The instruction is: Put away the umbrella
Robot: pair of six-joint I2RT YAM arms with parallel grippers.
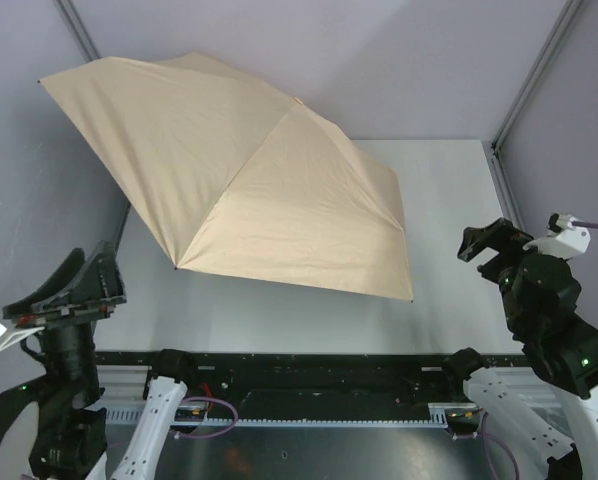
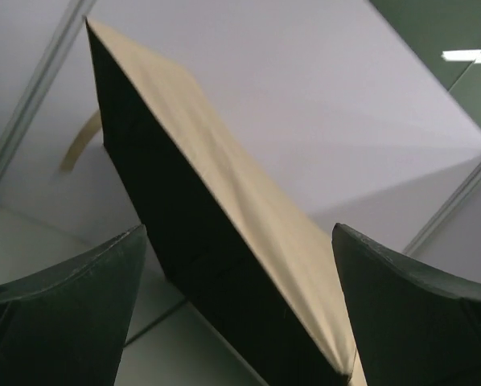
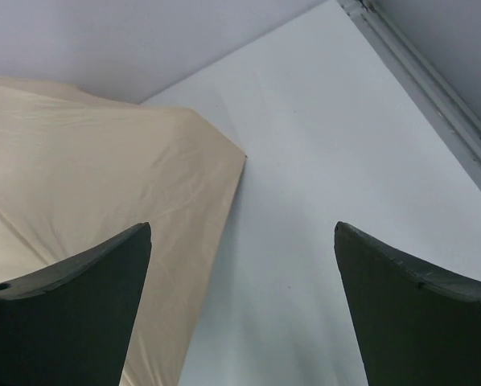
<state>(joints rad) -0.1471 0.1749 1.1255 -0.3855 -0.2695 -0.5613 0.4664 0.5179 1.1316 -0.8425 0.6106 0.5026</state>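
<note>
The umbrella (image 1: 249, 180) stands open, its beige canopy spread over the left and middle of the white table (image 1: 449, 200), one rim on the surface and the other tipped up toward the back left. Shaft and handle are hidden under the canopy. My left gripper (image 1: 74, 278) hangs off the table's left side, open and empty. In the left wrist view the umbrella (image 2: 256, 209) shows its dark underside beyond the left gripper (image 2: 239, 229). My right gripper (image 1: 494, 248) is open and empty at the right. In the right wrist view the umbrella (image 3: 88, 161) lies ahead, left of the right gripper (image 3: 242, 227).
Grey walls and metal frame posts (image 1: 529, 90) close in the back and sides. A black rail with cables (image 1: 279, 385) runs along the near edge between the arm bases. Bare table (image 3: 329, 161) lies right of the canopy.
</note>
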